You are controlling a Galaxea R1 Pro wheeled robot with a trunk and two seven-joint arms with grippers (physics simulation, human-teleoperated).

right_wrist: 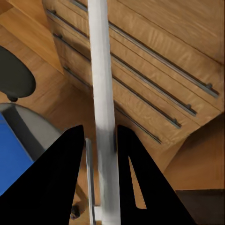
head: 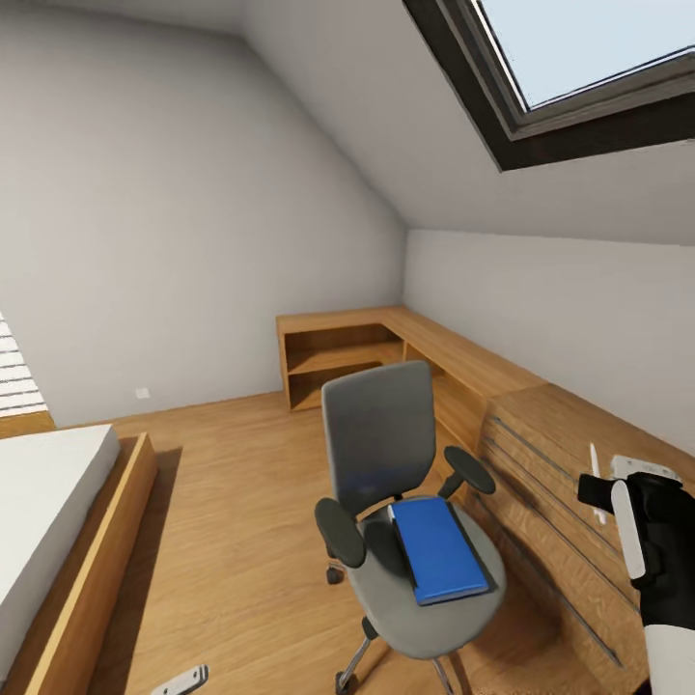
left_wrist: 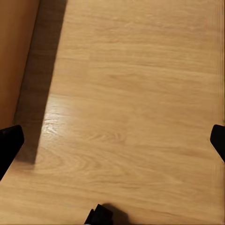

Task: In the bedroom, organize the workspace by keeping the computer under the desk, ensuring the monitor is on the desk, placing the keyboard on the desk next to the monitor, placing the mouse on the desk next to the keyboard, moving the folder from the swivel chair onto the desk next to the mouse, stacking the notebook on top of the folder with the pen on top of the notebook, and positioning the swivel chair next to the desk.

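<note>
A grey swivel chair [head: 378, 430] stands on the wooden floor in the middle of the head view. A blue folder [head: 439, 548] lies flat on its seat, over a dark edge. My right gripper [head: 606, 490] hangs to the right of the chair, in front of a wooden drawer unit [head: 565, 454]. It is shut on a thin white pen [head: 596, 478]. In the right wrist view the pen [right_wrist: 101, 70] runs straight out between the black fingers [right_wrist: 61, 178], with the blue folder [right_wrist: 9, 161] at the edge. My left gripper [left_wrist: 112, 145] is open over bare floor.
A bed [head: 48, 502] with a wooden frame fills the left side. A low wooden shelf unit [head: 338, 357] runs along the far wall and joins the drawer unit. A skylight [head: 579, 58] sits in the sloped ceiling. Open floor [head: 232, 502] lies between bed and chair.
</note>
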